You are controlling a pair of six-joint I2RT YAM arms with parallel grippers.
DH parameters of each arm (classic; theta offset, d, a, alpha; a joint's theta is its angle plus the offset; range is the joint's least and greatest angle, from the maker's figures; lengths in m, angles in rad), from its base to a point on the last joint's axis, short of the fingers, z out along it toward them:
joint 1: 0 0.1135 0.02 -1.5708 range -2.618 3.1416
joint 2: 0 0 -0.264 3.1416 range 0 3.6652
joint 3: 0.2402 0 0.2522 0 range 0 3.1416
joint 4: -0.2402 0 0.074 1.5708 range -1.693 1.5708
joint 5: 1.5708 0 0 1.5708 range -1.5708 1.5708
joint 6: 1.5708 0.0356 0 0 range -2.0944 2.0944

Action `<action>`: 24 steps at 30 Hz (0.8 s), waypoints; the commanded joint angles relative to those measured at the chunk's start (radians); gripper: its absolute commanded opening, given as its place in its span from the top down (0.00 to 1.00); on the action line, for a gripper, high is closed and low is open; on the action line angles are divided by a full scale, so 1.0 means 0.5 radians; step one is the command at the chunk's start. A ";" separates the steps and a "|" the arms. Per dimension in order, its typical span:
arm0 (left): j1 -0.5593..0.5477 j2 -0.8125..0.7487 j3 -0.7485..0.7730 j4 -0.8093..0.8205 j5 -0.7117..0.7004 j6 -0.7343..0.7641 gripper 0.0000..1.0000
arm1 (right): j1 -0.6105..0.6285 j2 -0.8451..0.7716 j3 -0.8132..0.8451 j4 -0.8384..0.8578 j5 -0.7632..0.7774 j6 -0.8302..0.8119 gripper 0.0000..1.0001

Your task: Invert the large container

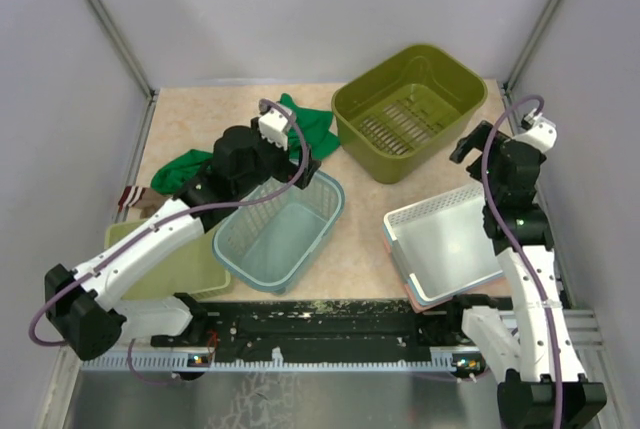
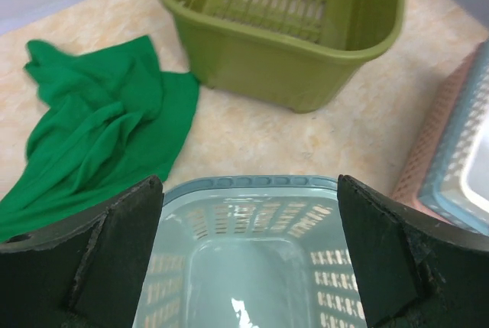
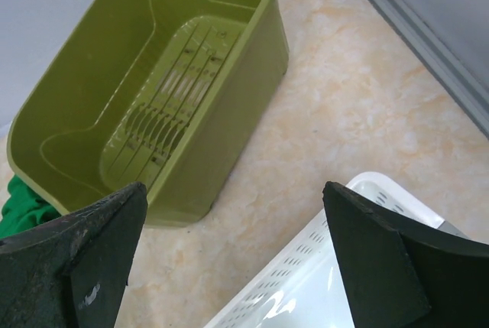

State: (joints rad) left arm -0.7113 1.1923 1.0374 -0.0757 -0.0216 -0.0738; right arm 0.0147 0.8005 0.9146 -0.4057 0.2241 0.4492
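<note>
The large container (image 1: 410, 109) is a deep olive-green tub with a slotted bottom. It stands upright, opening up, at the back of the table. It also shows in the left wrist view (image 2: 290, 30) and the right wrist view (image 3: 153, 91). My left gripper (image 1: 300, 164) is open and empty. It hovers over the far rim of a pale teal mesh basket (image 2: 252, 251), short of the tub. My right gripper (image 1: 470, 144) is open and empty, to the tub's right, above the far corner of a white tray (image 3: 328, 282).
The teal basket (image 1: 280, 229) sits at centre front. A green cloth (image 1: 290, 134) lies left of the tub. The white tray (image 1: 445, 244) rests in stacked trays at the right. A shallow light-green tray (image 1: 185, 269) lies under the left arm. Walls enclose the table.
</note>
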 commanded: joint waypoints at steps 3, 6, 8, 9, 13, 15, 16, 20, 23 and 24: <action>0.016 0.161 0.356 -0.620 -0.459 0.087 0.00 | -0.005 0.194 0.342 -0.067 0.169 -0.115 0.02; 0.033 0.100 0.283 -0.551 -0.455 0.099 0.00 | -0.004 0.422 0.559 -0.210 0.013 0.011 0.01; 0.046 0.046 0.223 -0.453 -0.432 0.047 0.00 | 0.019 0.579 0.642 -0.235 -0.147 0.128 0.01; 0.052 0.029 0.199 -0.415 -0.450 0.004 0.00 | 0.079 0.643 0.670 -0.224 -0.162 0.158 0.01; 0.080 0.016 0.192 -0.397 -0.484 -0.060 0.00 | 0.531 0.985 0.875 -0.241 0.105 0.066 0.01; 0.086 0.009 0.194 -0.413 -0.490 -0.063 0.00 | 0.673 1.179 0.983 -0.267 0.150 0.060 0.02; 0.089 0.005 0.185 -0.410 -0.488 -0.072 0.00 | 0.710 1.280 1.036 -0.295 0.147 0.080 0.01; 0.091 0.013 0.171 -0.437 -0.352 -0.109 0.00 | 0.768 1.582 1.219 -0.447 0.170 0.117 0.01; 0.091 0.021 0.162 -0.439 -0.281 -0.143 0.00 | 0.742 1.678 1.286 -0.569 0.270 0.109 0.01; 0.091 0.025 0.162 -0.435 -0.267 -0.146 0.00 | 0.710 1.681 1.281 -0.592 0.300 0.095 0.01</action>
State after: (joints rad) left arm -0.6693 1.2144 1.1297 -0.2955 -0.2111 -0.1162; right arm 0.4007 1.6413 1.4788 -0.6167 0.2844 0.4950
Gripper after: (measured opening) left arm 0.997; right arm 0.985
